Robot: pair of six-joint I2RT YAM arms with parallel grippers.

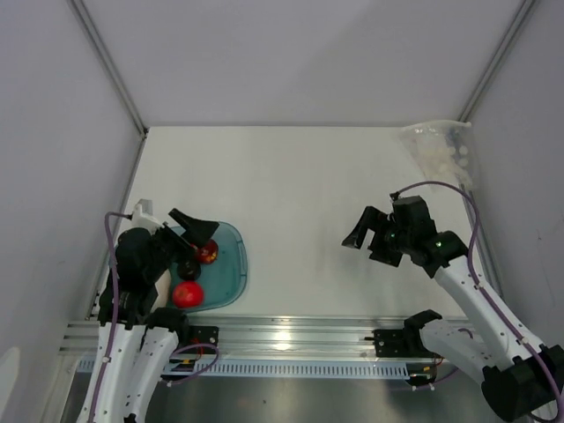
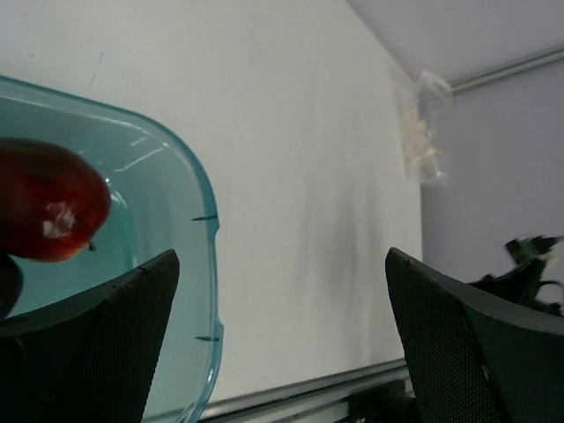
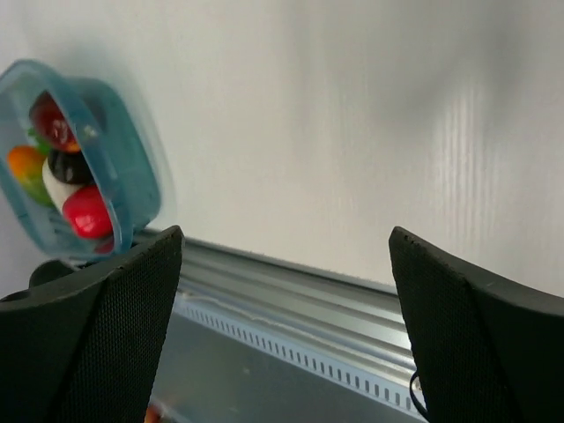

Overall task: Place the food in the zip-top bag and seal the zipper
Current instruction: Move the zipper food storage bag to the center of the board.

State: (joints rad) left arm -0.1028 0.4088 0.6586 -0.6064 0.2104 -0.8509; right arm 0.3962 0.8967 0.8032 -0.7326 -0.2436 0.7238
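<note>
The food lies in a teal tray (image 1: 231, 264) at the near left: a red round fruit (image 1: 187, 293), another red fruit (image 1: 207, 254). The right wrist view shows the tray (image 3: 132, 167) holding a red fruit (image 3: 85, 212), a white piece (image 3: 55, 188), a dark piece (image 3: 66, 165) and an orange bit (image 3: 24, 162). The clear zip-top bag (image 1: 438, 148) lies at the far right corner; it also shows in the left wrist view (image 2: 421, 123). Its zipper cannot be made out. My left gripper (image 1: 192, 242) is open and empty over the tray. My right gripper (image 1: 361, 231) is open and empty above mid-right table.
An aluminium rail (image 1: 291, 335) runs along the near table edge. Grey walls enclose the white table (image 1: 300, 185) on the left, right and back. The tray rim (image 2: 210, 264) and a red fruit (image 2: 48, 198) fill the left of the left wrist view.
</note>
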